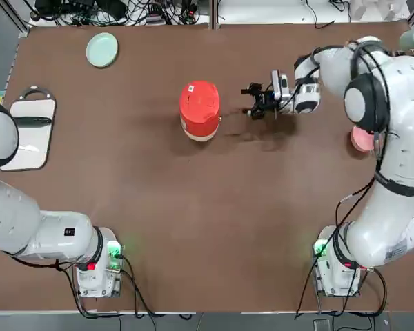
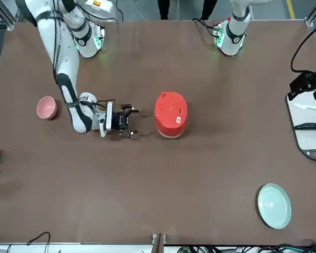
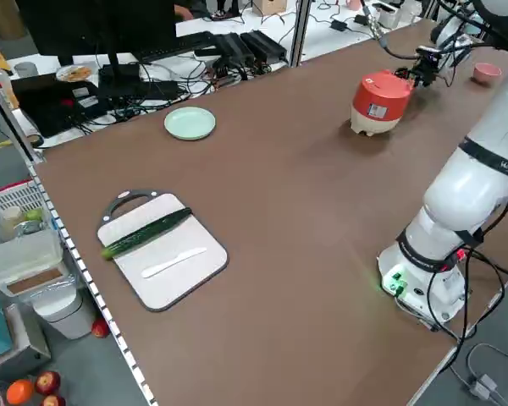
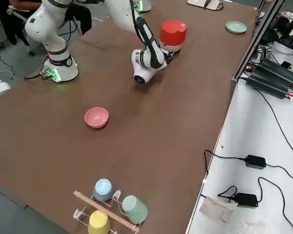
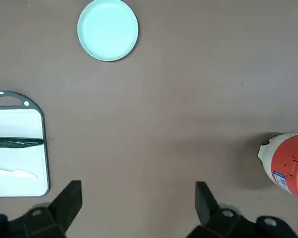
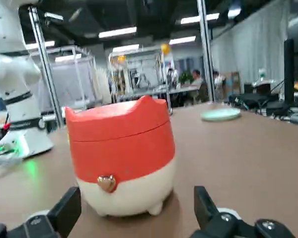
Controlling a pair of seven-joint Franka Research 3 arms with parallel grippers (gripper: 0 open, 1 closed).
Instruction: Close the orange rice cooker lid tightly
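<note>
The orange rice cooker stands mid-table with its cream base band showing. Its lid lies down flat on the pot, so the metal bowl is hidden. My right gripper is held low and level just to the cooker's right, pointing at it, open, a short gap away. In the right wrist view the cooker fills the space beyond the spread fingertips, which hold nothing. My left gripper is parked high over the cutting board, open.
A pink bowl sits right of the right arm. A pale green plate lies far left at the back. A cutting board holds a cucumber and a knife. A rack of cups stands at the right edge.
</note>
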